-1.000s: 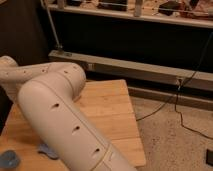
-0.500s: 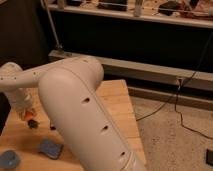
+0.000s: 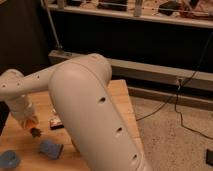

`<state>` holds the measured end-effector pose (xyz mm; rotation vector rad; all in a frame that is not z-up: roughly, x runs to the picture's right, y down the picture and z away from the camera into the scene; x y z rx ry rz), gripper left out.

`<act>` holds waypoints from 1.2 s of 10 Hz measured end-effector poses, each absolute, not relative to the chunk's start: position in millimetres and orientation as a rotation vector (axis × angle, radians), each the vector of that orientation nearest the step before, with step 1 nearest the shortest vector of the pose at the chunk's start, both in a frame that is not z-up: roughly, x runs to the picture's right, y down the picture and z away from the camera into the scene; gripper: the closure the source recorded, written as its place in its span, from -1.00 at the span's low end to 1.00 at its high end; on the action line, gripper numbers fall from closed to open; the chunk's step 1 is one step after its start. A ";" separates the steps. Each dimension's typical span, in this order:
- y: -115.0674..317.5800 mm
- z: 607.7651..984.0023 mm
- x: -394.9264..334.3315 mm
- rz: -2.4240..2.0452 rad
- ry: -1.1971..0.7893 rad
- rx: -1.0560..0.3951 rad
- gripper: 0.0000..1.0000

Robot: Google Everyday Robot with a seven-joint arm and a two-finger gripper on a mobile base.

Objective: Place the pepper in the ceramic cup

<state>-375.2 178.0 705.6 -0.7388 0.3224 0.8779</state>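
Observation:
My gripper (image 3: 29,118) is at the end of the white arm, low over the left part of the wooden table (image 3: 122,95). The small dark pepper (image 3: 32,122) shows right at the tip of the gripper's orange fingers. The blue-grey ceramic cup (image 3: 8,159) stands at the bottom left corner, below and left of the gripper, apart from the pepper. The big white forearm (image 3: 95,115) crosses the middle and hides much of the table.
A flat dark bar (image 3: 56,122) lies just right of the pepper. A flat blue pad (image 3: 50,148) lies below it. The table's right edge drops to a speckled floor (image 3: 175,135) with black cables. A dark shelf unit stands behind.
The forearm has swung and shifted, uncovering more of the table's left side. The gripper end with the pepper stays near the left, and the dark bar now shows.

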 end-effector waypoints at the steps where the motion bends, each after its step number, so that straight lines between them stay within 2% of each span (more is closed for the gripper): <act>1: 185.7 701.9 -380.2 0.843 0.289 -0.746 1.00; 4: 200.9 680.6 -406.4 0.781 0.156 -0.823 1.00; 10: 207.9 654.2 -411.2 0.767 0.035 -0.985 1.00; 12: 209.5 646.2 -415.8 0.763 -0.022 -1.082 1.00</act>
